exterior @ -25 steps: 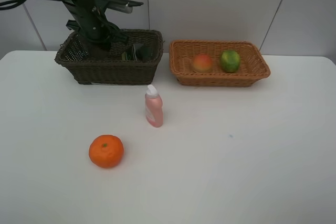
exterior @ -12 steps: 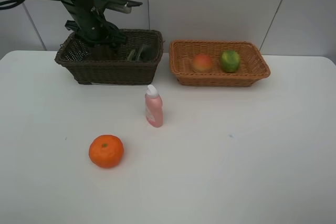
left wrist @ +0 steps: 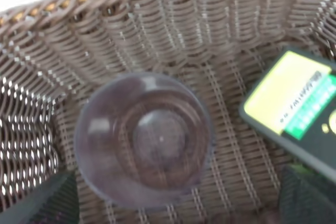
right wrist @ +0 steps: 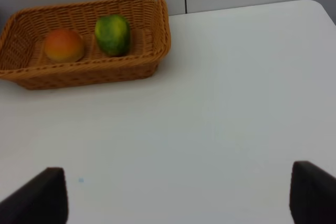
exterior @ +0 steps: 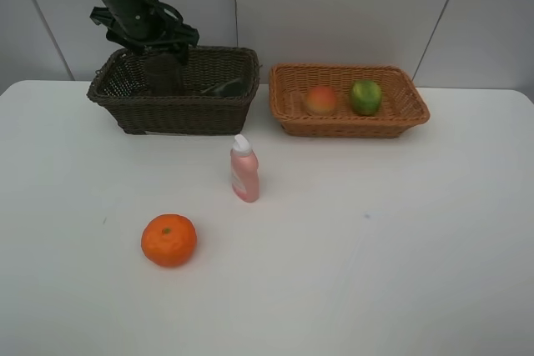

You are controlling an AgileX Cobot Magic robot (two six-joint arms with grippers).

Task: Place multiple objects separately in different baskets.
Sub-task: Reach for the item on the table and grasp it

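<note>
Exterior high: mauve cup (exterior: 163, 75) stands in the dark brown basket (exterior: 175, 110) under the left gripper (exterior: 158, 43), pink bottle (exterior: 244, 171) and tangerine (exterior: 168, 240) unsorted on the table (exterior: 375, 248); left wrist: fingers (left wrist: 50, 203) spread clear of the cup, judged deposited; right wrist: right gripper (right wrist: 176, 195) spread, empty.

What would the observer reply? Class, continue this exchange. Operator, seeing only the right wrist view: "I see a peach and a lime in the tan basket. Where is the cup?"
Observer: The cup stands upright in the dark basket.
Operator: Does the left gripper hold it?
Observer: No, it is open above the cup.
Operator: What lies on the table?
Observer: The tangerine and the pink bottle, set apart.
</note>
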